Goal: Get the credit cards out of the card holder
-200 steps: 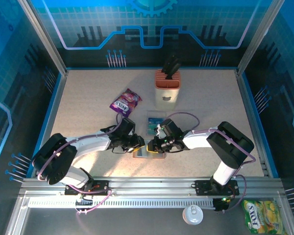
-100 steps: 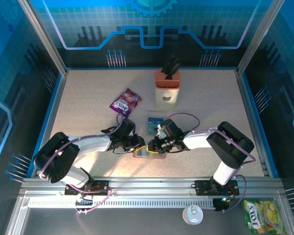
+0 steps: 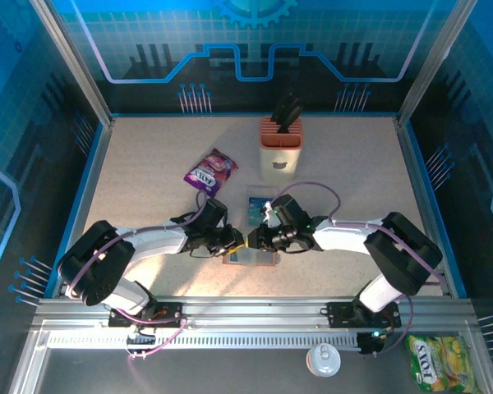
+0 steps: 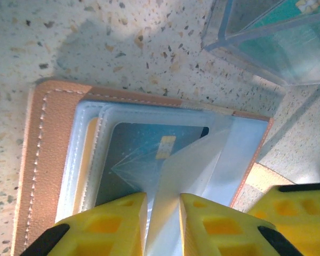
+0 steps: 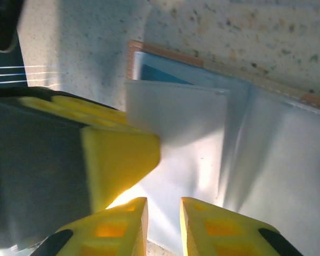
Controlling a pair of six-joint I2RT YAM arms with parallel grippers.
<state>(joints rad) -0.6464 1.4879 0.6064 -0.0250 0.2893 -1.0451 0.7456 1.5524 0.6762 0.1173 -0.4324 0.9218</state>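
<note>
The card holder lies open on the table in front of both arms, its brown rim round clear pockets. A teal credit card with a gold chip sits inside a pocket. My left gripper is shut on a translucent pocket leaf that stands up between its yellow fingers. It meets the right gripper tip to tip over the holder. The right gripper hovers just over the pale leaf, jaws a narrow gap apart with nothing between them. The left gripper's finger sits right beside it.
A clear plastic sleeve with teal inside lies just behind the holder. A purple snack packet and the cream-and-orange knife block stand farther back. A yellow packet and a white lid lie off the table's near edge.
The left jaws have closed in on the pocket leaf. The right arm's elbow has swung out to the right and its gripper risen slightly, its jaws easing apart a little.
</note>
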